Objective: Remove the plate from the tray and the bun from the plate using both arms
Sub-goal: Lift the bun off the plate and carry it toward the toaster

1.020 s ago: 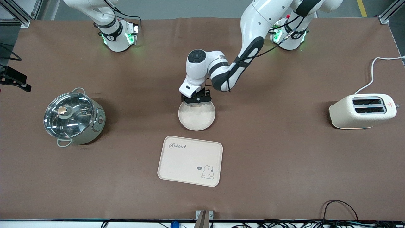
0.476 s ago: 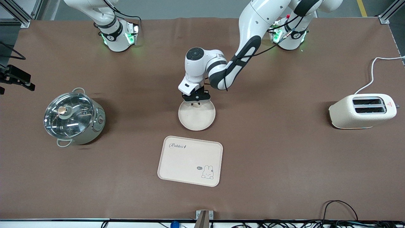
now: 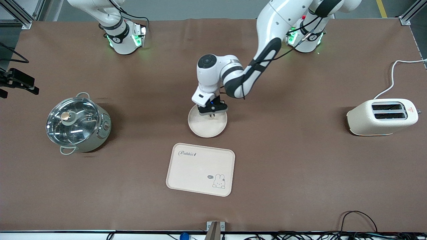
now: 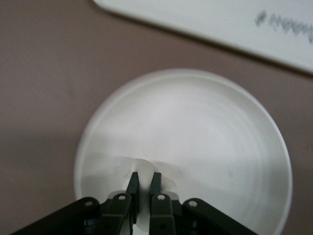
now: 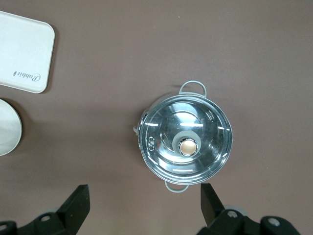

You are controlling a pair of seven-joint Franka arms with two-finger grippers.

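Pot (image 3: 78, 125) with a glass lid stood at the right arm's end of the brown table (image 3: 300, 173), and your right gripper (image 5: 142, 205) hung high over it with fingers spread wide and holding nothing; this arm waited. At the middle, the plate (image 3: 207, 126) was already off the tray (image 3: 200, 169) and lay on the table, farther from the front camera than the tray. Your left gripper (image 3: 211, 112) was low over the plate's rim, fingers (image 4: 132, 183) pinching the bun (image 4: 143, 169), probably to lift it away. Toward the left arm's end stood a cream toaster (image 3: 382, 116) with its white cable (image 3: 393, 71). Black cables lay along the table's near edge.
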